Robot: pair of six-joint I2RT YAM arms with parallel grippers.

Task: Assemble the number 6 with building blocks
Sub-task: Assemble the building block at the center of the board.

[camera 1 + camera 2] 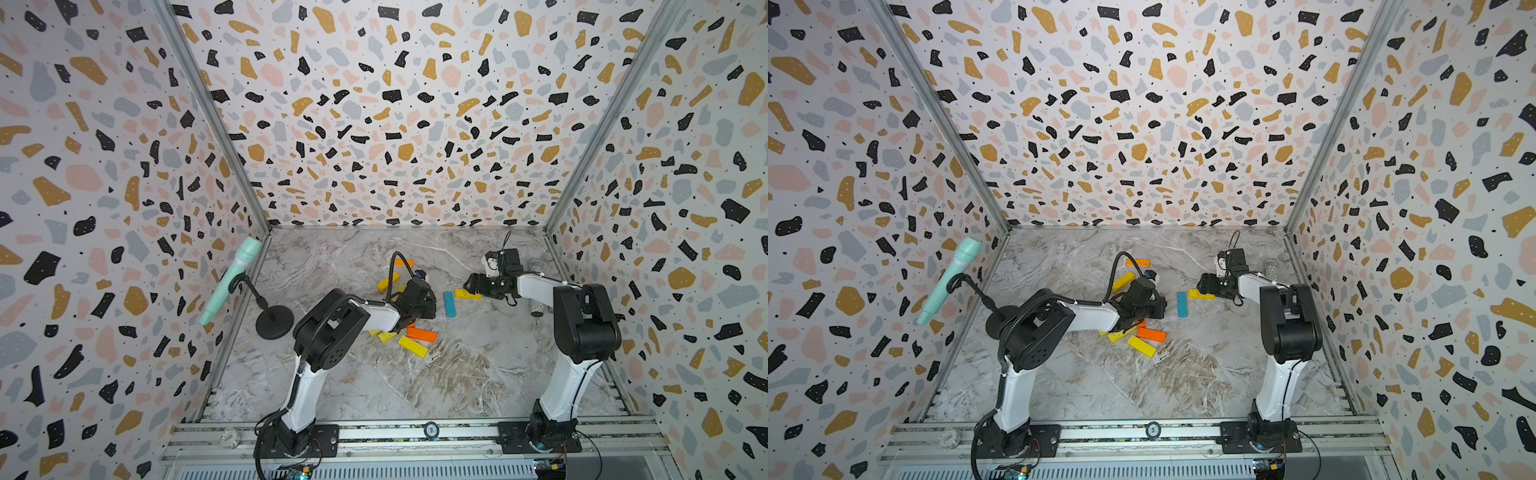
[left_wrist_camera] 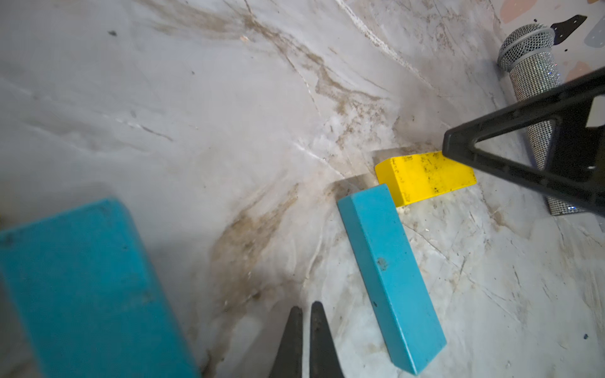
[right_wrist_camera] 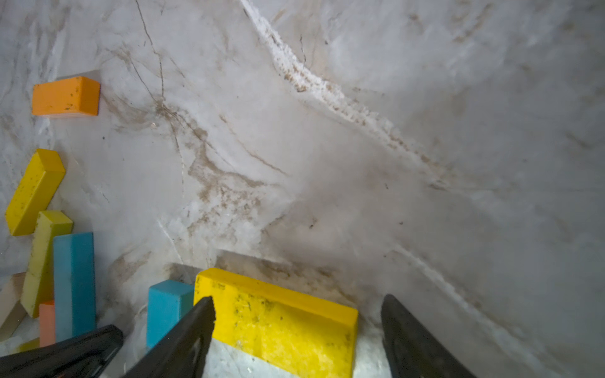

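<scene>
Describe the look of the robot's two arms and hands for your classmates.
The left arm and right arm have white links joined by bulky black joint housings. A black ribbed cable runs along the left arm. The left hand and right hand have black, pointed fingers.

Scattered about mid-bench. Teal plank (image 1: 449, 304) flat, lengthwise from front edge toward back edge. Bright yellow plank (image 1: 467, 294) crosswise at its far end on the right-edge side, corners just beside, contact unclear. Farther back, orange plank (image 1: 403, 262) and slanted yellow plank (image 1: 388, 281). Just in front of those, crowded together: second teal plank (image 3: 73, 284), dull yellow plank (image 3: 45, 261), beige plank (image 3: 11, 304). Toward the front edge, partly overlapping: second orange plank (image 1: 421, 334), another yellow plank (image 1: 412, 346), pale yellow plank (image 1: 386, 336).
</scene>
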